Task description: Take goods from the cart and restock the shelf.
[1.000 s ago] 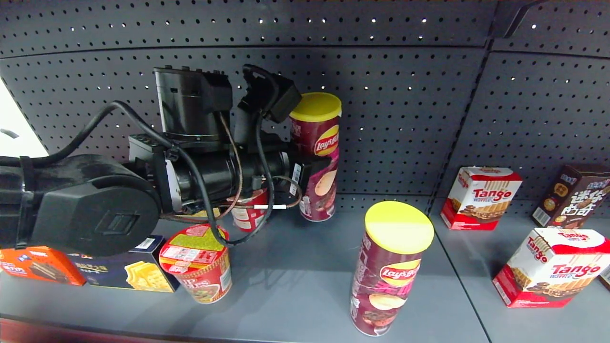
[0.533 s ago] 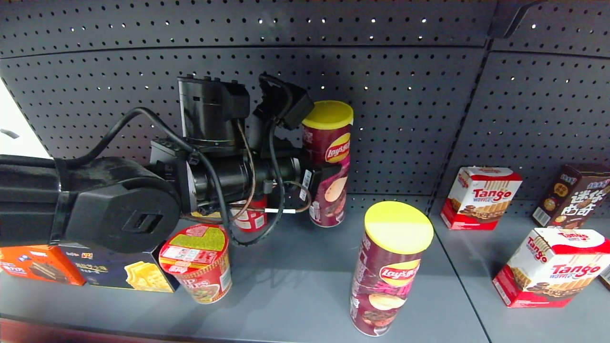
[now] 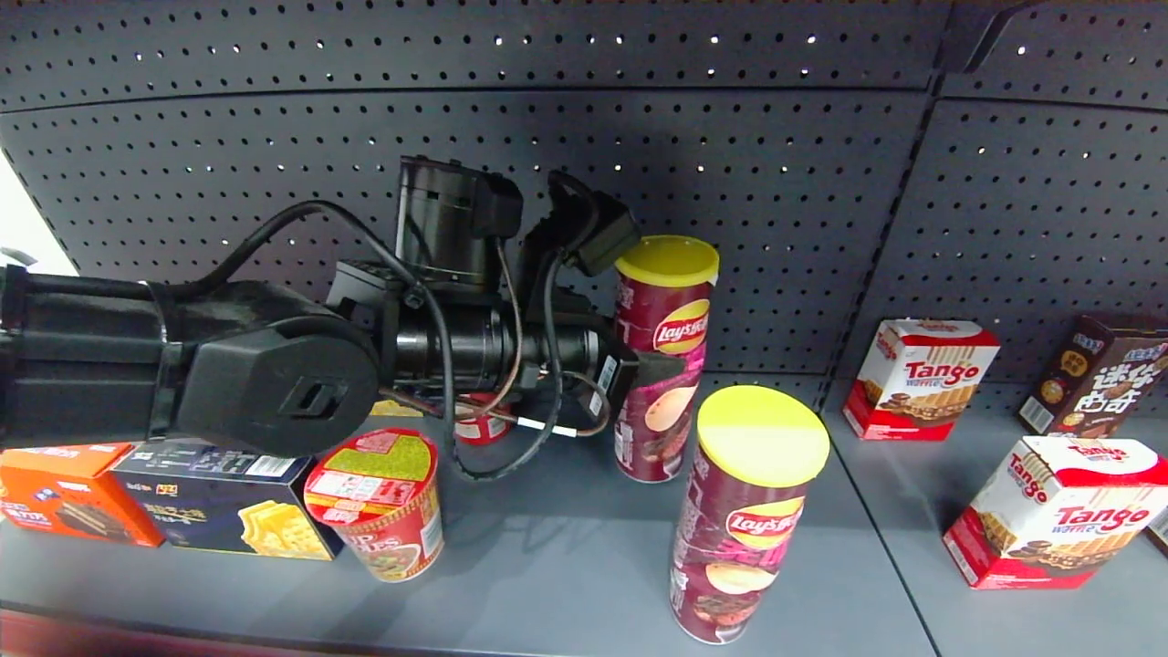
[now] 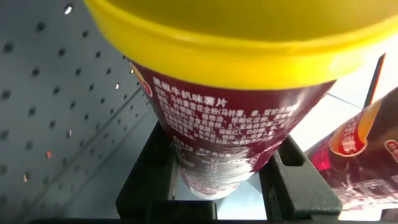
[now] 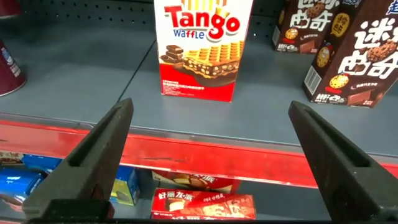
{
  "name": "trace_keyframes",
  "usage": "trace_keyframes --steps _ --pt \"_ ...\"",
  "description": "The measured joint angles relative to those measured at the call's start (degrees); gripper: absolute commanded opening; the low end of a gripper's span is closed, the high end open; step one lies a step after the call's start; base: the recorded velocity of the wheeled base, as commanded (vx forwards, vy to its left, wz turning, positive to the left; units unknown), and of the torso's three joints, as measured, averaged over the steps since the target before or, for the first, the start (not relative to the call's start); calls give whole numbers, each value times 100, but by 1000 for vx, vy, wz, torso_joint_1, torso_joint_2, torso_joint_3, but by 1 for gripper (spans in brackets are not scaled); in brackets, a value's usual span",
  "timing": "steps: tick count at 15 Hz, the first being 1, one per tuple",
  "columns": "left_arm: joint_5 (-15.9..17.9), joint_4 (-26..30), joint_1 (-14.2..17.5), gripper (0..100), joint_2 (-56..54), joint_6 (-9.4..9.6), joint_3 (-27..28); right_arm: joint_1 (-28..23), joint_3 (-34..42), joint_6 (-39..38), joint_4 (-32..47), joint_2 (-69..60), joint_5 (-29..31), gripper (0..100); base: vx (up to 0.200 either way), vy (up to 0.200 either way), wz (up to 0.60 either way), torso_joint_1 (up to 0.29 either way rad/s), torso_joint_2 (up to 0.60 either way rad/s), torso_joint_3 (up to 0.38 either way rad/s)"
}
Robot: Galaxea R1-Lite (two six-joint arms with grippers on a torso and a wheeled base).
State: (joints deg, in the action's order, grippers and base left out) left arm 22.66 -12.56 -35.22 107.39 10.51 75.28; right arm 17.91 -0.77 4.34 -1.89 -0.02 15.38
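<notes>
Upright near the back of the shelf [image 3: 566,547], the crisp can [image 3: 671,301] is clamped mid-body by the left gripper [image 3: 639,379], likely so it seats squarely behind the front can [image 3: 748,520]; the right gripper [image 5: 211,106] waits, jaws spread and empty.

I see a grey metal shelf [image 3: 566,557] backed by a perforated panel. Along its front edge, from the left, sit an orange box [image 3: 64,488], a dark blue box [image 3: 224,497] just beside it, and an upright noodle cup [image 3: 379,502]. A second red cup [image 3: 479,427] stands behind, partly hidden. Near the middle stands the front chip can [image 3: 744,520], yellow-lidded. The rear chip can [image 3: 662,356] is upright behind it; I cannot tell whether its base touches. On the right stand a front wafer box [image 3: 1058,511], a rear wafer box [image 3: 917,379] and a dark cookie box [image 3: 1095,374].
</notes>
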Motion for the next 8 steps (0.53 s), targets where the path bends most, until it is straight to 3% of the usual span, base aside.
trace_keyframes --steps 4,8 --pt "20 41 77 0 201 328 143 0 0 1 -10 0 7 100 0 0 0 0 0 0" --pt "344 572 232 0 345 378 568 0 0 1 -10 0 7 100 0 0 0 0 0 0"
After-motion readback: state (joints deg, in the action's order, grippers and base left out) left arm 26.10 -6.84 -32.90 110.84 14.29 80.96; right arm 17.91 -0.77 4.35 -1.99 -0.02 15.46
